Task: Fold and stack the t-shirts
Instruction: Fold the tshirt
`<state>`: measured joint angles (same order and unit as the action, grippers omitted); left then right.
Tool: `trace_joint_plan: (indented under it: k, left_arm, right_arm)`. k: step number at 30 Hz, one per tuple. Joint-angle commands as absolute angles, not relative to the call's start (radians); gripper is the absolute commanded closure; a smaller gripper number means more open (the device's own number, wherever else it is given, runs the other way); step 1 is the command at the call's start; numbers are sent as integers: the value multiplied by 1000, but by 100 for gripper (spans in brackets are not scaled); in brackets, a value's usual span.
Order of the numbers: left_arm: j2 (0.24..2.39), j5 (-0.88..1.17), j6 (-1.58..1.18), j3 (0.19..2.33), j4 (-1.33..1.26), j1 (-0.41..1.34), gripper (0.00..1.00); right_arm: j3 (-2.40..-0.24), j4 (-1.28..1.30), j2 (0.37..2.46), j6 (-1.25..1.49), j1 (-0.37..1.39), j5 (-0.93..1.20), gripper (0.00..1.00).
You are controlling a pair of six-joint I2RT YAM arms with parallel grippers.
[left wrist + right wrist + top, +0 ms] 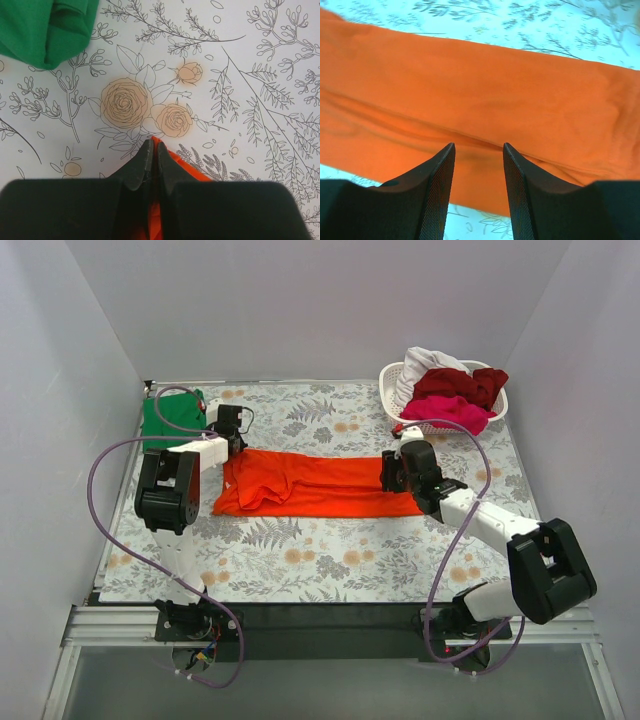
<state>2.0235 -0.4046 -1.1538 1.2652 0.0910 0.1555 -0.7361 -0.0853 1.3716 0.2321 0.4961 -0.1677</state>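
The table (pixel 330 550) fills the middle of the top view. It is covered edge to edge with a pale cloth printed with grey ferns, leaves and peach roses. Plain white walls (pixel 300 300) close it in at the back and both sides, and a black strip (pixel 330 618) on a metal rail runs along the bottom.

There are five t-shirts. The orange-red t-shirt (pixel 320 485) lies flat at the centre as one long band across the frame. The green t-shirt (pixel 168 420) lies folded at the upper left, near the table's corner. The other three are heaped in the single white lattice basket (pixel 390 390) at the upper right. These are a white t-shirt (pixel 430 362) on top at the back, a dark red t-shirt (pixel 462 385) and a magenta t-shirt (pixel 455 412) at the front.

Two arms stand at the bottom, each trailing one purple cable (pixel 100 480).

The left hand (pixel 232 432) is at the orange-red shirt's upper left corner. In its wrist view the black fingers (pixel 145 160) are pressed together, with a point of orange cloth pinched between them. The right hand (pixel 392 472) is moving above the shirt's right end. Its fingers (pixel 442 170) stand partly apart with the tips above the cloth, either side of a crease, and are not closed on it.
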Motion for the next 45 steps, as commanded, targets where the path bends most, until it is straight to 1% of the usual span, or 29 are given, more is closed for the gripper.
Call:
trace_joint_plan:
  k: [1, 8, 17, 29, 31, 33, 34, 36, 37, 45]
  left_arm:
    - [1985, -426, -1157, 1281, 98, 150, 100]
    - [1968, -413, -1164, 1262, 100, 129, 100]
    - [1968, -399, -1167, 1259, 97, 124, 100]
    - [1968, -391, -1163, 1253, 94, 123, 100]
    - [1967, -391, -1161, 1252, 94, 123, 100]
    - [1964, -391, -1163, 1250, 94, 120, 100]
    - [1960, -390, -1163, 1247, 92, 118, 100]
    - [1953, -382, -1163, 1243, 87, 112, 100]
    - [1951, -379, -1164, 1239, 86, 109, 100]
    - [1902, -385, -1175, 1192, 84, 65, 100]
  right_arm:
    - [-756, -115, 1405, 230, 451, -210, 61]
    - [-804, -107, 1488, 209, 327, -241, 61]
    - [-821, -117, 1512, 199, 170, -158, 57]
    - [-946, -124, 1692, 204, 87, -135, 59]
    - [-959, -124, 1719, 204, 81, -132, 61]
    - [-965, -124, 1735, 204, 71, -121, 71]
    - [-966, -124, 1747, 206, 69, -115, 83]
    - [-972, -118, 1759, 213, 61, -115, 97]
    - [-974, -115, 1769, 213, 57, -107, 99]
    - [-950, -86, 1747, 245, 9, -123, 99]
